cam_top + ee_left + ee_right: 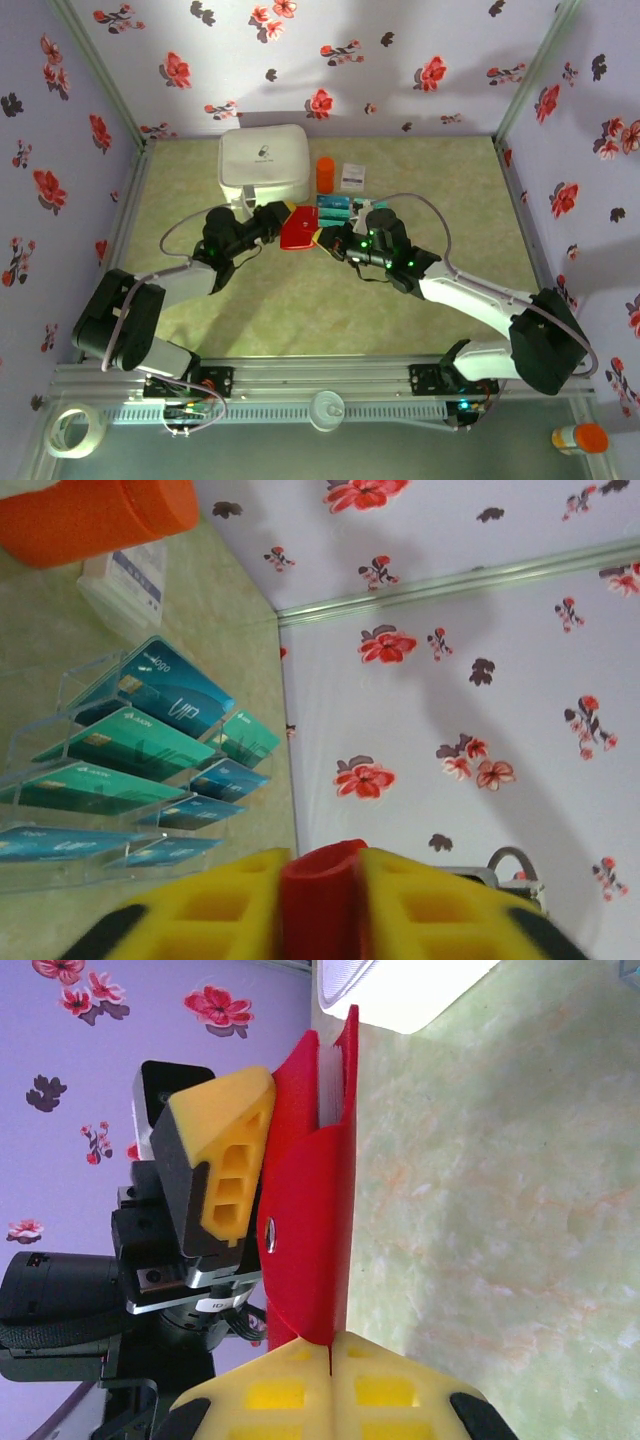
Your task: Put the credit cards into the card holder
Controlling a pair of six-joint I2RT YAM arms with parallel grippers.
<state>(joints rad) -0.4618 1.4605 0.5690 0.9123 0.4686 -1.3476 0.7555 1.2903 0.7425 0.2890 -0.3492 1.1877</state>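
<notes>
The red card holder (298, 232) hangs above the table's middle, pinched by my right gripper. My left gripper (283, 220) is closing on its left edge; in the left wrist view the red fold (320, 910) sits between the yellow fingers (220, 905). My right gripper (331, 1345) is shut on the holder's (315, 1200) lower corner, and its pale inner pockets peek out at the top. Several teal and blue credit cards (150, 735) stand in a clear tiered rack (340, 208) just right of the holder.
A large white zip case (263, 162) stands at the back left. Right of it are an orange cylinder (325, 173) and a small white packet (352, 176). A tape roll (75, 430) and an orange-capped bottle (580, 437) lie off the table's near edge.
</notes>
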